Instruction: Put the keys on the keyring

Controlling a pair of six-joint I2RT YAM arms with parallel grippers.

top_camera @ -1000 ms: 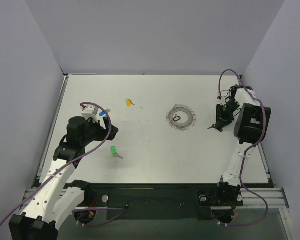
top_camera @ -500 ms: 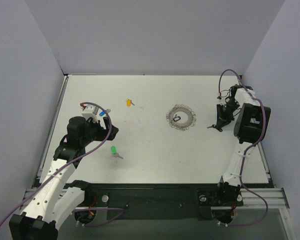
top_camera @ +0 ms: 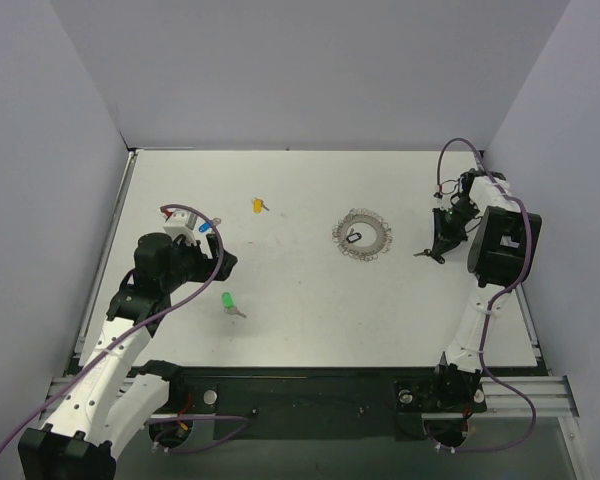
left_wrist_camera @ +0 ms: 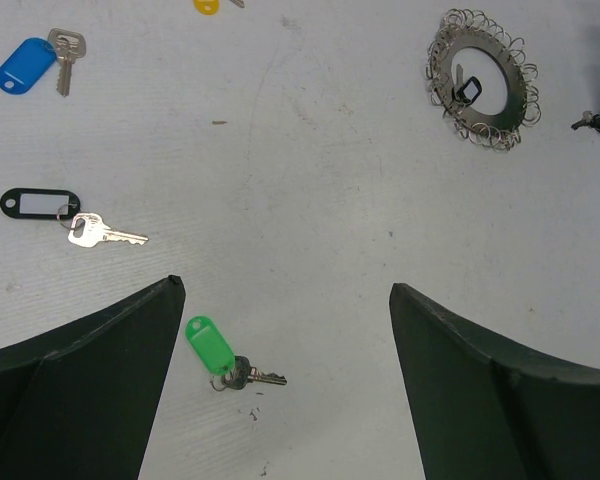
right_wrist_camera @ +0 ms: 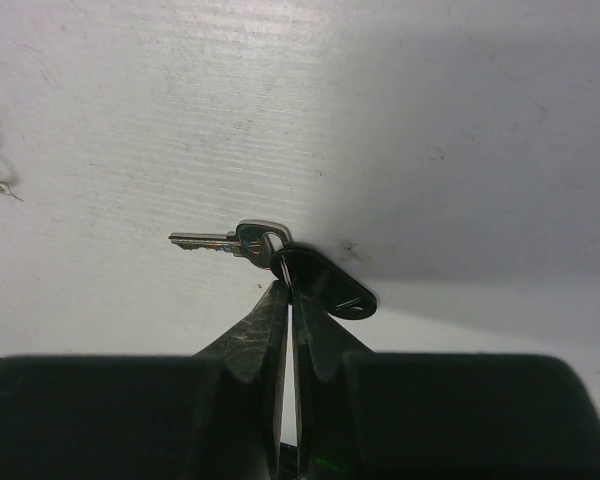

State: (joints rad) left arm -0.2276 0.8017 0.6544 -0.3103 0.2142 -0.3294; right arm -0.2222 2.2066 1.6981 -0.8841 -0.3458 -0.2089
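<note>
Two fingers of your right gripper [right_wrist_camera: 288, 275] are clamped together on the black-tagged key [right_wrist_camera: 220, 240]. They pinch where the black tag [right_wrist_camera: 330, 288] meets the little link, and the blade sticks out left of the tips in the wrist view. That's on the right side of the table [top_camera: 300, 320], mid-depth, with the keyring [top_camera: 362, 235] near on its left, not touching.

Handling guess:
- The key is light and stiff with slick metal. It hangs loose off that link, so expect swing and twist. The plastic tag is the better hold, as you have it.
- The keyring looks like a flat metal band with small wire loops around its rim, light enough to skate if pushed, so pin it with the other arm.

Left gripper [left_wrist_camera: 285, 290] is spread wide and holds nothing, over the near-left. The green key [left_wrist_camera: 212, 347] lies on the table between its fingers in the wrist view. Blue key [left_wrist_camera: 28, 64] and a second black-tagged key [left_wrist_camera: 42, 205] lie left of that, and the yellow key [top_camera: 259, 205] is farther out.

Hard to read:
- Whether your key is off the table or resting on it.
- Whether the small black tag [left_wrist_camera: 467, 90] inside the keyring is threaded or just lying there.
- Where the ring's opening is.
- The yellow key is cut off at the top edge of the left wrist view.
</note>
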